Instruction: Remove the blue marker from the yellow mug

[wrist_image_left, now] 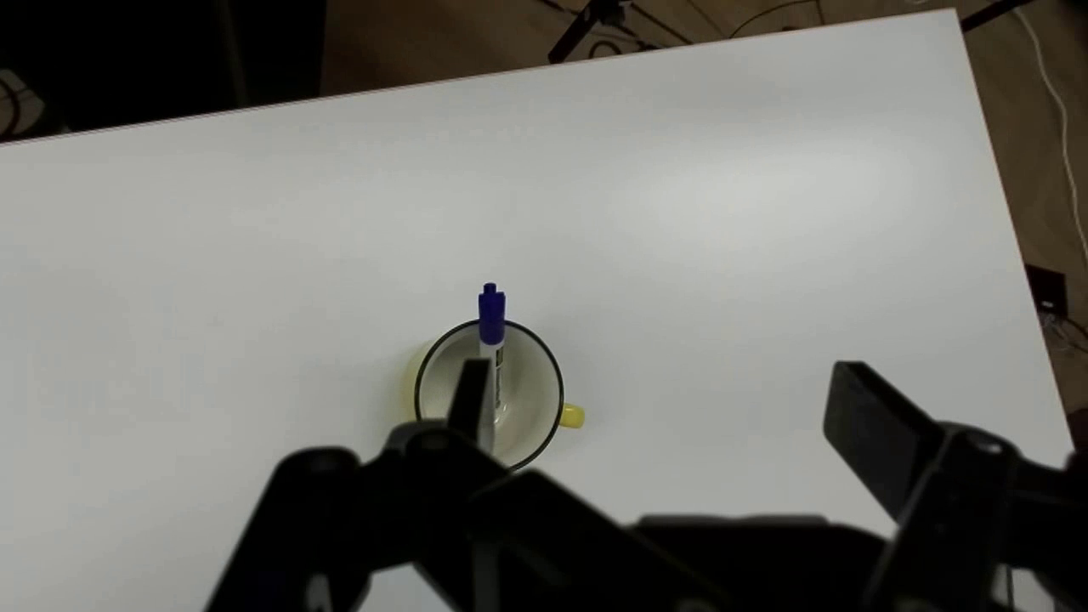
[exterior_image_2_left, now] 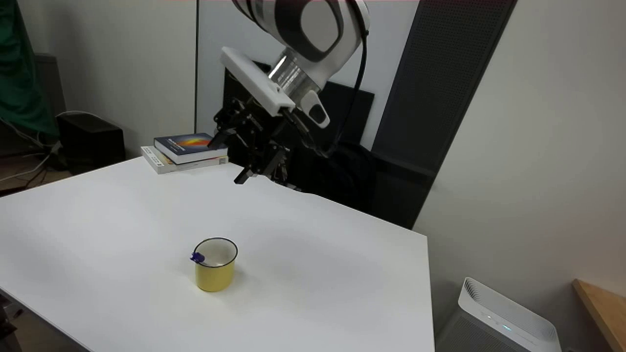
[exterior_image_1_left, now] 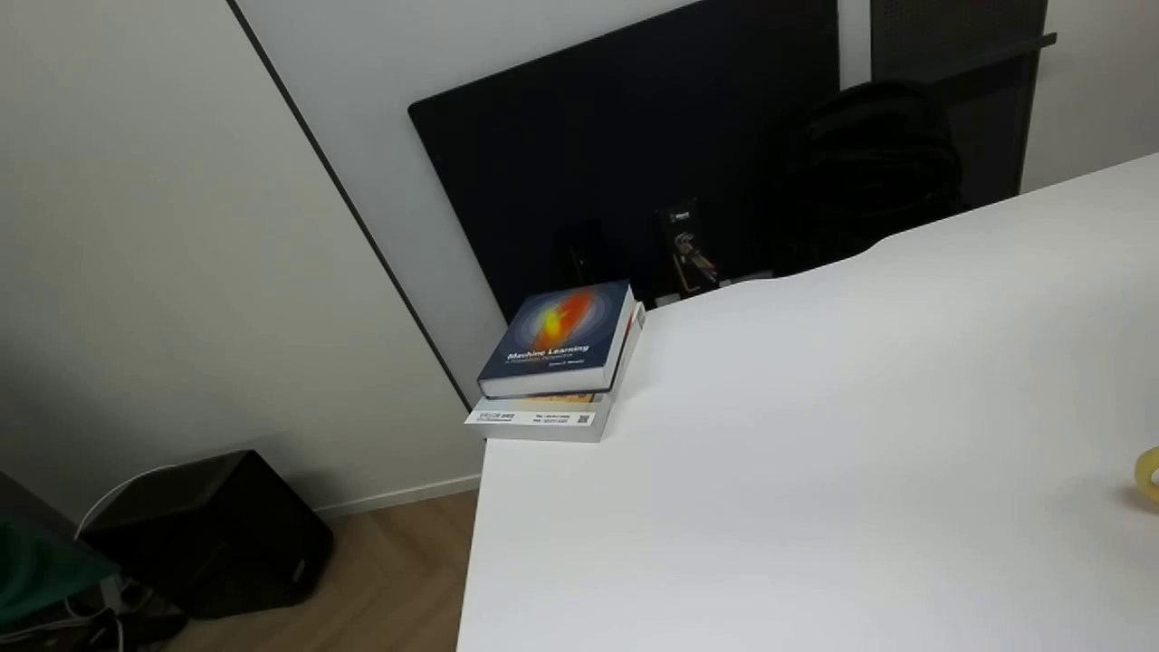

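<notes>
The yellow mug [exterior_image_2_left: 214, 279] stands upright on the white table in an exterior view. Only a curved yellow bit of the mug [exterior_image_1_left: 1148, 474] shows at the right edge in an exterior view. The blue marker [exterior_image_2_left: 197, 257] leans inside the mug, its blue cap sticking out over the rim. In the wrist view the marker [wrist_image_left: 491, 319] has a white body, partly hidden by a finger, inside the mug [wrist_image_left: 535, 382]; the yellow handle points right. My gripper [exterior_image_2_left: 228, 159] is open and empty, well above the table. In the wrist view the gripper [wrist_image_left: 659, 382] spreads its fingers wide, the left one overlapping the mug.
Two stacked books [exterior_image_1_left: 557, 340] lie at a table corner; the books also show in an exterior view [exterior_image_2_left: 190, 149] behind the gripper. A dark backpack [exterior_image_1_left: 878, 172] and a black panel [exterior_image_1_left: 634, 118] stand beyond the table [exterior_image_2_left: 318, 274]. A white appliance [exterior_image_2_left: 508, 318] stands beside it.
</notes>
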